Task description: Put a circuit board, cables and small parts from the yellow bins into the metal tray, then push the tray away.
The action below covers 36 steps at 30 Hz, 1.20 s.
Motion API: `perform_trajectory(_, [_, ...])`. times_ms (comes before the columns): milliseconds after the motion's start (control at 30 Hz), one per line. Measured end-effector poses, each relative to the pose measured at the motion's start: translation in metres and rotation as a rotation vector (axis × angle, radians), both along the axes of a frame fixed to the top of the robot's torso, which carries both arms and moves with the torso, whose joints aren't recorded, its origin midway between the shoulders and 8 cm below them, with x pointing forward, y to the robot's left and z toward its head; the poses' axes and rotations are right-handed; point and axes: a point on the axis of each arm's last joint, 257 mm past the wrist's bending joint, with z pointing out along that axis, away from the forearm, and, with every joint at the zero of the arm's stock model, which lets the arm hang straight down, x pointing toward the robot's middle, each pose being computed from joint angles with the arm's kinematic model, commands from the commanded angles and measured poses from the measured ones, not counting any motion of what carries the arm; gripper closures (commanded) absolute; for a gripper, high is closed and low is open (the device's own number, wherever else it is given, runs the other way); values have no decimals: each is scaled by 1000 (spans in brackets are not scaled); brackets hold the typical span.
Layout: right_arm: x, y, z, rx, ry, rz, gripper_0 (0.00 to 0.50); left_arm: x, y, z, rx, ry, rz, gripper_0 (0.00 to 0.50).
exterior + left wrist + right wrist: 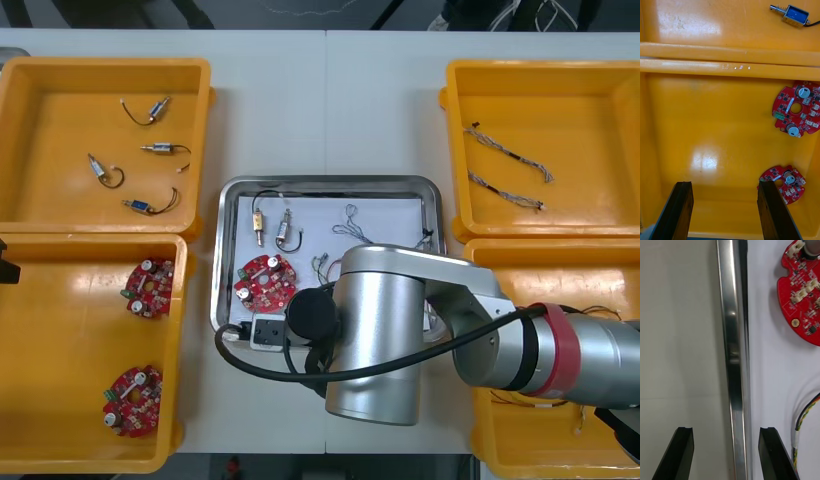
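The metal tray (228, 215), white inside, holds a red circuit board (266, 281), two small metal parts (260, 226) and thin cables (350, 215). My right arm (400, 330) reaches over the tray's near edge. My right gripper (726, 431) is open and straddles the tray's rim (732, 352) at the middle of its near edge. One finger is over the table and the other over the tray's inside, short of the circuit board (803, 296) and a red and yellow cable (805, 420). My left gripper (725, 185) hangs open over the near left bin (715, 150).
The near left bin (60, 340) holds two circuit boards (150, 288) (132, 400). The far left bin (60, 100) holds several small metal parts (158, 150). Twisted cables (505, 150) lie in the far right bin (600, 100). My right arm partly covers the near right bin (600, 270).
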Motion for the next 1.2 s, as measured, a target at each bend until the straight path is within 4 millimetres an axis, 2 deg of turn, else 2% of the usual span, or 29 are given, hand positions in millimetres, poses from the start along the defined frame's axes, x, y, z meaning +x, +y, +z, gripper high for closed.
perform_trajectory(333, [8,4,-18,10,-30,10,0,0,0,0,0,0,0,0])
perform_trajectory(700, [28,-7,-25,-17,-66,-29,0,0,0,0,0,0,0,0])
perform_trajectory(767, [30,-9,-26,-22,-67,-35,48,0,0,0,0,0,0,0])
perform_trajectory(800, [30,-9,-26,-23,-67,-36,97,0,0,0,0,0,0,0])
perform_trajectory(900, [30,-7,-26,-21,-67,-34,201,0,0,0,0,0,0,0])
perform_trajectory(933, [29,-6,-26,-19,-66,-32,290,0,0,0,0,0,0,0])
perform_trajectory(967, [28,-4,-26,-17,-65,-31,340,0,0,0,0,0,0,0])
perform_trajectory(1000, [27,-3,-26,-16,-64,-29,436,0,0,0,0,0,0,0])
perform_trajectory(1033, [27,-2,-26,-14,-63,-28,489,0,0,0,0,0,0,0])
perform_trajectory(1200, [25,2,-25,-16,-64,-26,500,0,0,0,0,0,0,0])
